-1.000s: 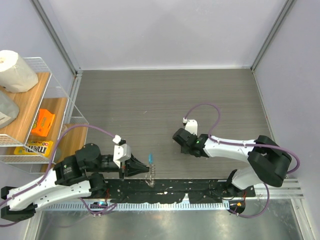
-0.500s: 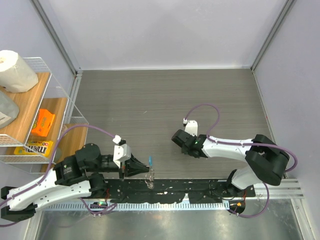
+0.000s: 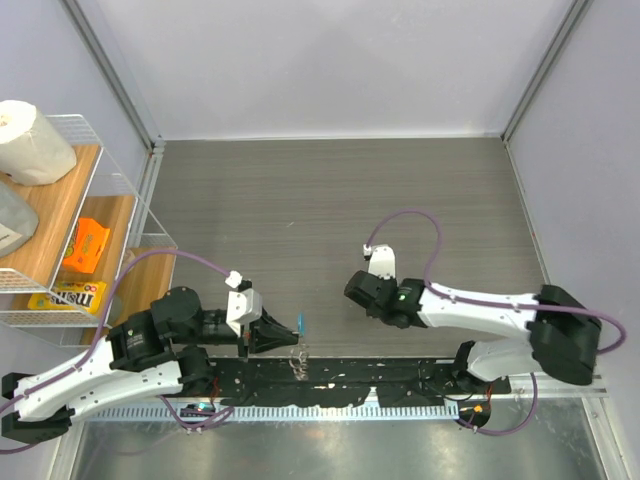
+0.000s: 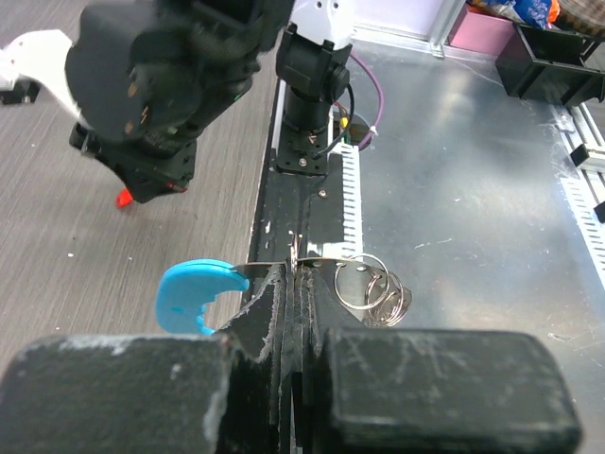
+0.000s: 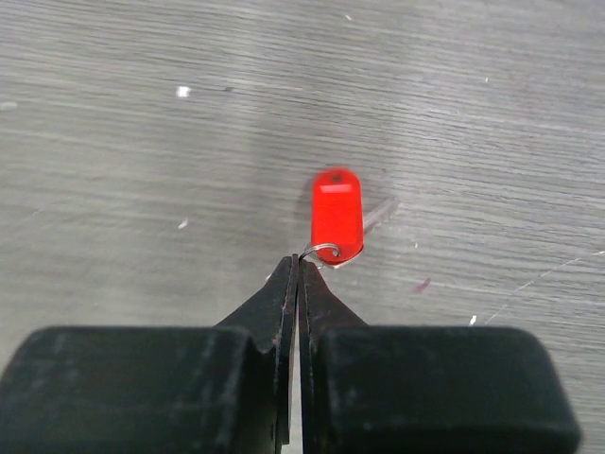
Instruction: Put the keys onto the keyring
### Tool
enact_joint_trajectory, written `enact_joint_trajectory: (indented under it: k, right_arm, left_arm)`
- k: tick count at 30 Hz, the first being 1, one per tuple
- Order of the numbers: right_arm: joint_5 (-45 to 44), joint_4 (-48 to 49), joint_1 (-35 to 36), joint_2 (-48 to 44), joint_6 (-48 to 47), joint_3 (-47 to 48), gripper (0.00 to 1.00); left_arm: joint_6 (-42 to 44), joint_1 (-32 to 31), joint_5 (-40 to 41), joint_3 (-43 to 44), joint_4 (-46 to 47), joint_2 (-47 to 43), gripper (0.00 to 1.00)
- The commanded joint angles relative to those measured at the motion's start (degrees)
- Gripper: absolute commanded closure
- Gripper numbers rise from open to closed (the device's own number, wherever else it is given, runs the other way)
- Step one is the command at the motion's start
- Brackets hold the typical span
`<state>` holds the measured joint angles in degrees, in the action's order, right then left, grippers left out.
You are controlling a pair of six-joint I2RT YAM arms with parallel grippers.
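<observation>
My left gripper (image 3: 284,338) is shut on the keyring (image 4: 371,284) and holds it above the black rail. The keyring's silvery loops hang to the right of my fingertips (image 4: 295,270), and its light-blue crescent tag (image 4: 194,295) sticks out to the left. The tag also shows in the top view (image 3: 301,322). My right gripper (image 5: 297,260) is shut on the small wire ring of the red-headed key (image 5: 337,215), low over the grey table. The key shows under it in the left wrist view (image 4: 123,198). In the top view the right gripper (image 3: 358,290) hides the key.
A wire shelf (image 3: 120,190) stands at the left with a paper roll (image 3: 32,142) and an orange packet (image 3: 86,245). A black rail (image 3: 350,380) and a metal plate (image 4: 473,189) run along the near edge. Purple cables loop off both wrists.
My right gripper has shifted slightly toward the near edge with the red key, and its elbow has swung right. My left arm has not moved.
</observation>
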<state>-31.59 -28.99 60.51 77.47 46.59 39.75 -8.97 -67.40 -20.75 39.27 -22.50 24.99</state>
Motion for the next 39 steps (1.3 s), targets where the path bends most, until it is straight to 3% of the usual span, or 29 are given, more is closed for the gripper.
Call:
enact_joint_trajectory:
  k: [1,3,4,5,11,16,19,30,35,39]
  right_arm:
    - [-2.7,-4.0,2.3,-12.3,-5.1,3.1,0.94]
    - [2.5,-2.6,2.3,-17.6,-9.3,2.5,0.94]
    - [4.0,-2.3,-5.4,-19.4,-10.6,2.4,0.94]
    - [7.7,-1.7,2.3,-22.3,-13.6,2.5,0.94]
    - [25.9,-1.6,2.3,-31.9,-26.6,6.1,0.94]
    - [44.1,-0.7,2.3,-34.1,-35.8,10.7,0.94]
    - [54.6,-0.1,2.3,-33.8,-39.2,13.6,0.94]
    - [78.5,-5.2,3.1,-26.0,-53.0,25.7,0.94]
    - [84.1,-10.4,3.9,-22.5,-57.4,30.1,0.94]
    - [83.1,-14.5,6.5,-18.9,-59.9,33.9,0.94]
  left_arm:
    - [0.0,-0.1,-1.4,2.0,3.8,-0.8,1.0]
    - [0.0,-0.2,-1.8,2.1,3.8,-1.1,1.0]
    - [0.1,-0.2,-2.2,2.3,3.8,-1.2,1.0]
    - [0.2,-0.2,-2.7,2.5,3.8,-1.3,1.0]
    - [0.3,-0.1,-8.8,3.1,6.1,-0.6,1.0]
    - [0.0,-0.1,-14.8,3.7,8.3,0.8,1.0]
    - [-0.6,-0.1,-17.9,3.9,10.5,1.6,1.0]
    - [-3.0,-0.2,-22.8,4.6,15.4,5.3,1.0]
    - [-3.0,-0.1,-23.5,4.9,17.0,6.0,1.0]
    - [-3.3,-0.1,-24.6,5.0,18.1,6.5,1.0]
